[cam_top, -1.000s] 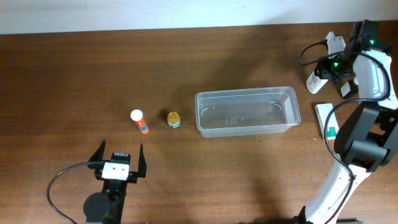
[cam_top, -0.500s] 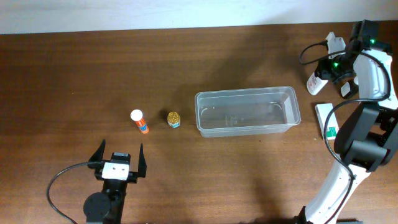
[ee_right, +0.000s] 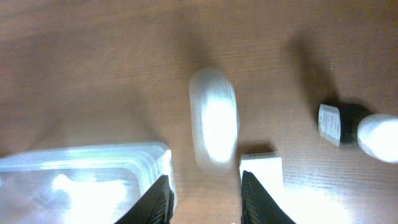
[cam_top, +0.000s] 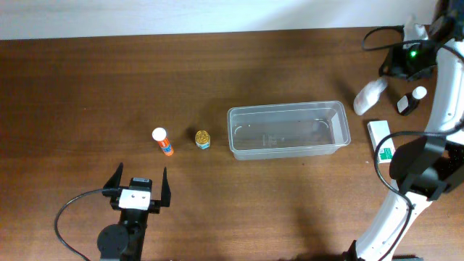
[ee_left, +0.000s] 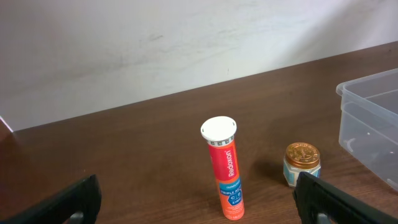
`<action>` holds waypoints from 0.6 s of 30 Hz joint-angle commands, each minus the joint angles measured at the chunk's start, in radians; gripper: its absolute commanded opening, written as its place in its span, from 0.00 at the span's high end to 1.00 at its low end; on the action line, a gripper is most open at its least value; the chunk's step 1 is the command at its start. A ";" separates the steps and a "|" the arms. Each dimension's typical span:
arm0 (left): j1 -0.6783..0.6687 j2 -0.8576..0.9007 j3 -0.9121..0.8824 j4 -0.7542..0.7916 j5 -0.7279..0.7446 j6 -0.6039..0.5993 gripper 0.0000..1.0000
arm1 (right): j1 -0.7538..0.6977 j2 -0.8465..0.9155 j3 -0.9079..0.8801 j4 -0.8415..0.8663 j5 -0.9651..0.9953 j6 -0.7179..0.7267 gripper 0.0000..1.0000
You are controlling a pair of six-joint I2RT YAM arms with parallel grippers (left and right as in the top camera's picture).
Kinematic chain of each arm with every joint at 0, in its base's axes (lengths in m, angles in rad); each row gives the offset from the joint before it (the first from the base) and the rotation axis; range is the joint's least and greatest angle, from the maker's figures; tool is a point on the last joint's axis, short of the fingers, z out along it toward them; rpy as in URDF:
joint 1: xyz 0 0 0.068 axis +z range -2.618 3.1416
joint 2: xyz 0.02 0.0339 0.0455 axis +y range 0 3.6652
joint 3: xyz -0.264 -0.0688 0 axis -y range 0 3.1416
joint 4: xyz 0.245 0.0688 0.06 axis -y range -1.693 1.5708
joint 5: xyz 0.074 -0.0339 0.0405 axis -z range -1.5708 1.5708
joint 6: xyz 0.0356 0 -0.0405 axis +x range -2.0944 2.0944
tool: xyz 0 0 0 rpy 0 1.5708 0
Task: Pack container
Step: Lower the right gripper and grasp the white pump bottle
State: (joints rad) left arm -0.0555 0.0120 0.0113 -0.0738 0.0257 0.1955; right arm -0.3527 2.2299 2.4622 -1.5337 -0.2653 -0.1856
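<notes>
The clear plastic container (cam_top: 288, 148) stands right of the table's middle; its corner shows in the right wrist view (ee_right: 93, 162) and its end in the left wrist view (ee_left: 367, 84). A blurred white bottle (cam_top: 370, 93) lies just off the container's right end. It sits ahead of my right gripper (ee_right: 208, 202), whose fingers stand apart with nothing between them. The right gripper (cam_top: 397, 64) hangs above the back right. My left gripper (cam_top: 139, 180) is wide open near the front edge, facing an orange tube (ee_left: 225, 168) and a small gold-lidded jar (ee_left: 301, 163).
A dark little bottle with a white cap (cam_top: 410, 101) and a flat white box (cam_top: 381, 140) lie right of the container; both show in the right wrist view, bottle (ee_right: 348, 124) and box (ee_right: 261, 167). The tube (cam_top: 163, 142) and jar (cam_top: 203, 138) stand left of the container.
My right gripper has lifted up and back, away from the white bottle, which now shows blurred on its own beside the container. The left arm has stayed put.
</notes>
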 commanded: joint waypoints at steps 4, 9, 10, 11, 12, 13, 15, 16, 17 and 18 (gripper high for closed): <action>0.006 -0.006 -0.002 -0.006 -0.003 0.016 0.01 | 0.023 -0.053 0.190 -0.165 -0.022 0.076 0.76; 0.006 -0.006 -0.002 -0.006 -0.003 0.016 0.01 | 0.040 -0.116 0.190 -0.165 -0.007 0.090 0.75; 0.006 -0.006 -0.002 -0.006 -0.003 0.016 0.01 | 0.039 -0.116 0.190 -0.165 -0.003 0.090 0.71; 0.006 -0.006 -0.002 -0.006 -0.003 0.016 0.01 | 0.038 -0.113 0.188 -0.165 0.010 0.090 0.70; 0.006 -0.006 -0.002 -0.006 -0.003 0.016 0.01 | 0.037 -0.106 0.178 -0.165 0.036 0.090 0.69; 0.006 -0.006 -0.002 -0.006 -0.003 0.016 0.01 | 0.037 -0.102 0.172 -0.165 0.042 0.090 0.69; 0.006 -0.006 -0.002 -0.006 -0.003 0.016 0.01 | 0.037 -0.090 0.151 -0.156 0.040 0.090 0.67; 0.006 -0.006 -0.002 -0.006 -0.003 0.016 0.01 | 0.038 -0.086 0.137 -0.144 0.040 0.090 0.65; 0.006 -0.006 -0.002 -0.006 -0.003 0.016 0.01 | 0.038 -0.082 0.125 -0.132 0.039 0.090 0.65; 0.006 -0.006 -0.002 -0.006 -0.003 0.016 0.01 | 0.039 -0.078 0.115 -0.119 0.037 0.090 0.64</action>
State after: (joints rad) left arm -0.0555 0.0120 0.0113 -0.0738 0.0257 0.1959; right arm -0.3172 2.1326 2.6083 -1.6749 -0.2447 -0.1017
